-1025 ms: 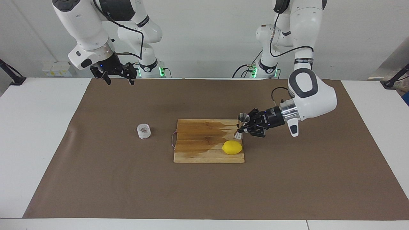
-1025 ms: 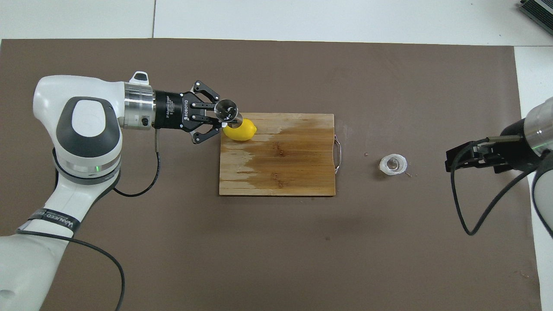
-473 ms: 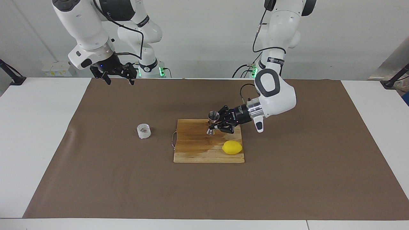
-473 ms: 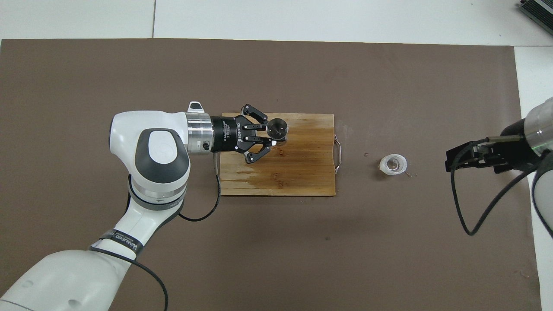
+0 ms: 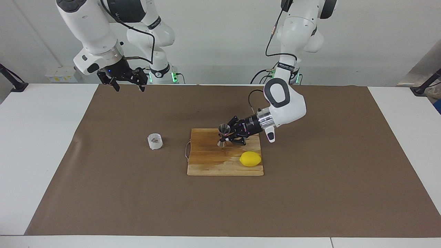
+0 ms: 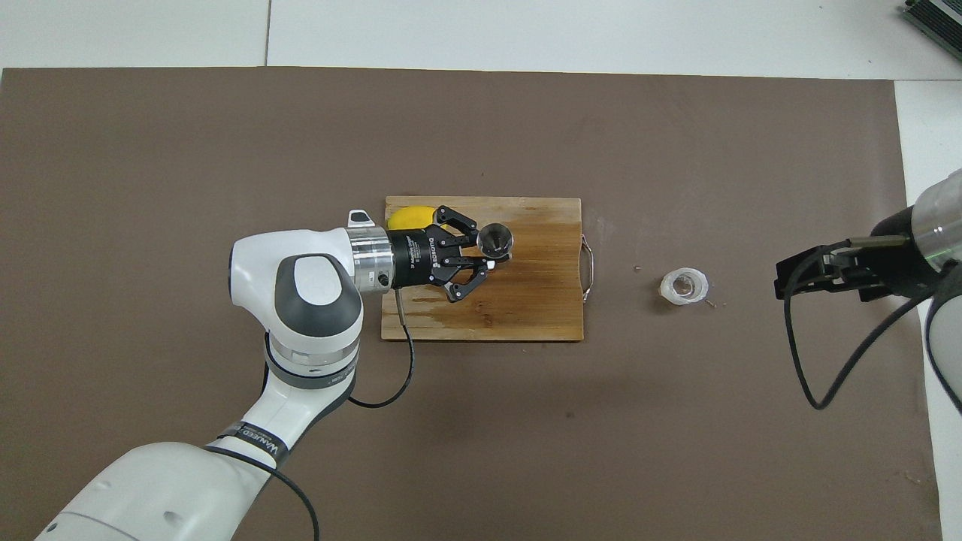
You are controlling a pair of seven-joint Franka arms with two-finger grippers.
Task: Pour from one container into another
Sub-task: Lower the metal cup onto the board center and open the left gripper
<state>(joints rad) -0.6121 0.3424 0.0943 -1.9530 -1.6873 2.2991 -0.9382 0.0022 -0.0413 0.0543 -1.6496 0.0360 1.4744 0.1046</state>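
We see left tool clamped on jigger over board; right tool waits, fingers apart, cup below.

Open mat between board and cup

The left gripper with the jigger hangs over the board; the lemon sits at the board's corner. Bare mat surrounds the cup; the right gripper hangs clear of it.

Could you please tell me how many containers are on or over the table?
2: the steel jigger, held by the left hand over the cutting board; the clear cup beside it.
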